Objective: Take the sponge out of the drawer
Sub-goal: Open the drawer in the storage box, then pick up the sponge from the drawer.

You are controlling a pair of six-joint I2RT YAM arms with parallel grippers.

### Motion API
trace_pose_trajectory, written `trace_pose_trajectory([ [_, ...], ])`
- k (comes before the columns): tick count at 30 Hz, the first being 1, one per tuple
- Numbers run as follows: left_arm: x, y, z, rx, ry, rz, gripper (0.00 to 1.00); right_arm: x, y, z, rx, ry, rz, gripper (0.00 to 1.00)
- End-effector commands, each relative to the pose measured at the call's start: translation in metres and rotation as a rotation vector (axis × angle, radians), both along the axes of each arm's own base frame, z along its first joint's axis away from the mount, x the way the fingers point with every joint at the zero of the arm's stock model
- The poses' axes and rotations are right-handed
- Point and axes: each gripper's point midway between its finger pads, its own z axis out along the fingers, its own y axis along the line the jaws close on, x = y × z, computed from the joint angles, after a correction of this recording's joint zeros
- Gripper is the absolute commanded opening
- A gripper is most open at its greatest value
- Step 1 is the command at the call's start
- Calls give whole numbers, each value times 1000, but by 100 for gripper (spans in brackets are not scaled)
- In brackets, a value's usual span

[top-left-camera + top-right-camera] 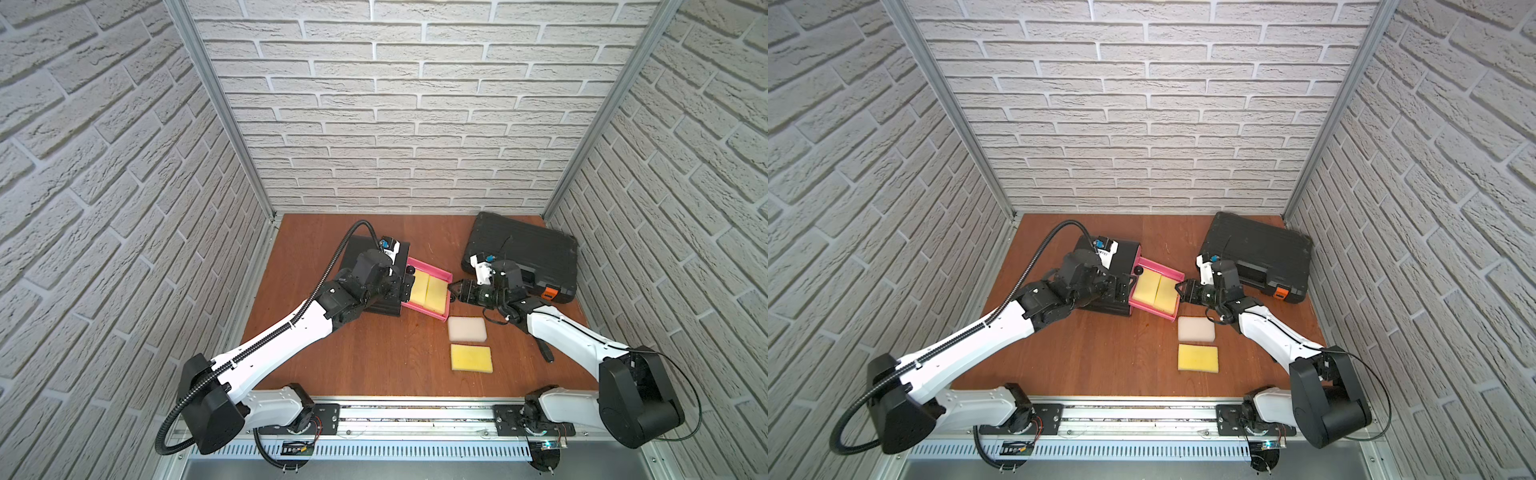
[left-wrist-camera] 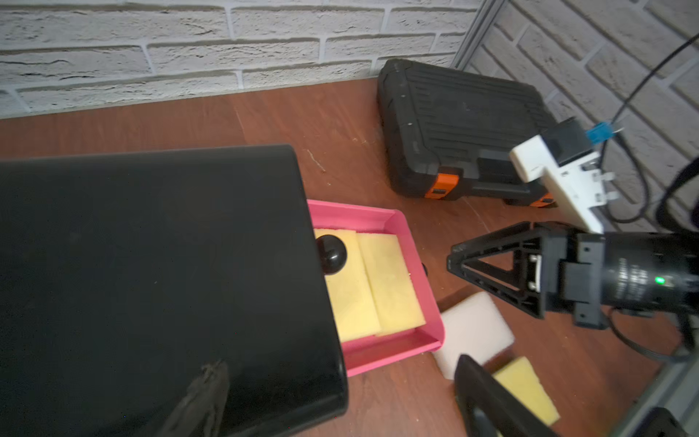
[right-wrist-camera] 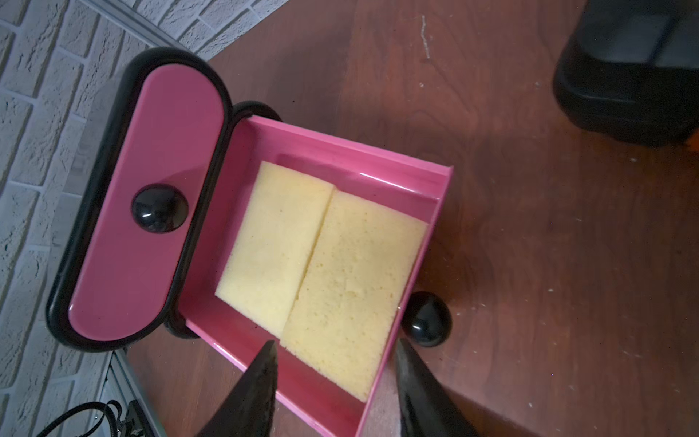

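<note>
Sponges: a yellow rectangular foam sponge (image 3: 355, 291) lies flat in the pulled-out pink plastic drawer (image 3: 359, 159), its long edge against the front wall. A second yellow sponge (image 3: 272, 242) lies flat beside it, edge to edge, nearer the cabinet.
Drawer edges: strips of bare pink floor run along both side walls and behind the second yellow sponge; the drawer stands open to above.
Right gripper (image 3: 336, 344): jaws partly apart, holding nothing, at the drawer's front end. In the right wrist view one fingertip shows over the drawer's inside, the other outside the front wall by the round black knob (image 3: 427, 319).
Left gripper (image 2: 338, 372): jaws spread wide, holding nothing, above the glossy black cabinet (image 2: 151, 265).
Open room: bare brown wooden table (image 1: 374, 353) in front. A white foam block (image 1: 466, 329) sits just beside the drawer's front corner, with a loose yellow sponge (image 1: 471, 358) next to it. A black ribbed tool case (image 1: 523, 253) lies close by, behind and to the right.
</note>
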Motion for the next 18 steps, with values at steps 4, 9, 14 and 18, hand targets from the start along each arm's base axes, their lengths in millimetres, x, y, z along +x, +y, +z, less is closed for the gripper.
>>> trace_pose_trajectory([
  [4, -4, 17, 10, -17, -58, 41, 93, 4, 22, -6, -194, -2, 13, 48],
  [9, -13, 24, 13, -69, -68, 41, 94, 10, 30, -25, -301, 43, -7, 45],
  [14, -17, 30, 12, -87, -72, 46, 95, 14, 31, -38, -346, 69, -22, 45],
  [18, -20, 32, 14, -96, -78, 42, 95, 17, 38, -43, -347, 73, -14, 45],
])
